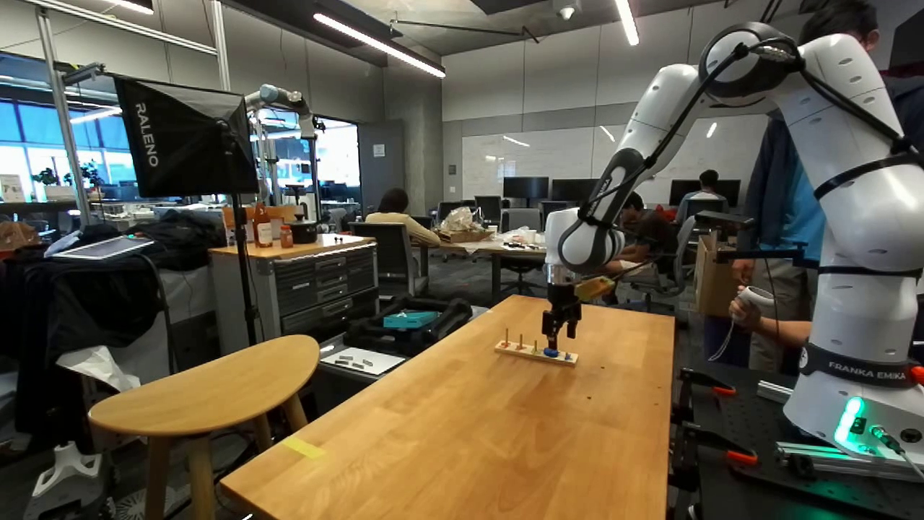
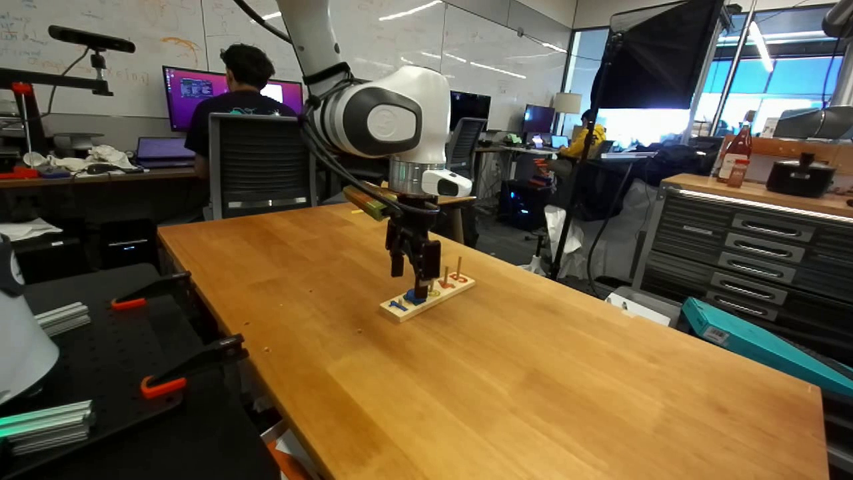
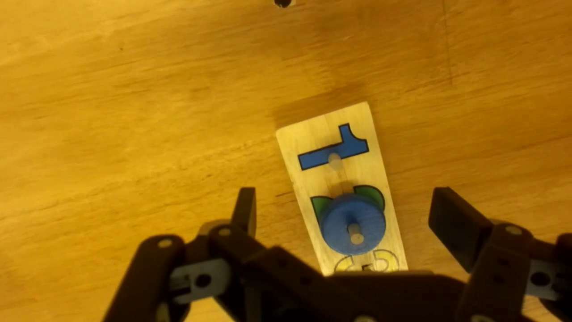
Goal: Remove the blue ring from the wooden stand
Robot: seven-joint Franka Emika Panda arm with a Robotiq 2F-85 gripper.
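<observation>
The blue ring (image 1: pixel 551 353) sits low on a peg of the light-wood stand (image 1: pixel 525 351), over the green number, with the peg top poking through it in the wrist view (image 3: pixel 342 226). The ring also shows in an exterior view (image 2: pixel 410 297). The stand, with its numbers and several bare pegs, shows there too (image 2: pixel 430 305) and in the wrist view (image 3: pixel 361 169); its lower part is hidden by the gripper body. My gripper (image 3: pixel 344 205) is open and empty above the ring, one finger on each side, apart from it. In both exterior views the gripper (image 1: pixel 561 335) (image 2: pixel 410 280) points straight down.
The stand lies on a long wooden table (image 1: pixel 462 448). Clamps with orange tips (image 2: pixel 166 383) sit beside the table edge on the robot's side. A small rounded wooden table (image 1: pixel 209 390) stands beside it. A person stands behind the robot base.
</observation>
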